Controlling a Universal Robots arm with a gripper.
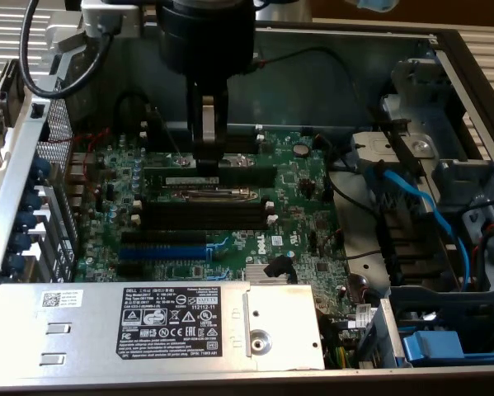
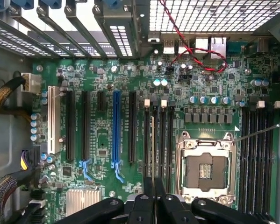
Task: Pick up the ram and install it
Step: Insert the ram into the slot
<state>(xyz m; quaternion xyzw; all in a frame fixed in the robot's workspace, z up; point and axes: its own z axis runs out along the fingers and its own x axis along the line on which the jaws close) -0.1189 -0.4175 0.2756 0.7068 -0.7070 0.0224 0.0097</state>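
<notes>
Grip: my gripper (image 1: 207, 153) has its fingers nearly closed, pinching the long dark-green circuit-board ram stick (image 1: 247, 174) by its top edge.
Position: the stick stands on edge over the long black memory slots (image 2: 171, 140), not yet started into one.
Risk: I worry that a slight tilt or misaligned notch jams or cracks it under pressing.

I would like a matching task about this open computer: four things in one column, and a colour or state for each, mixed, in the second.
Column one:
1. ram
2. heatsink
3. processor socket
4. twisted wire

Column two:
a. red
b. empty
c. gripped by the jaws
d. silver

Pairs: 1-c, 2-d, 3-b, 4-a
</notes>
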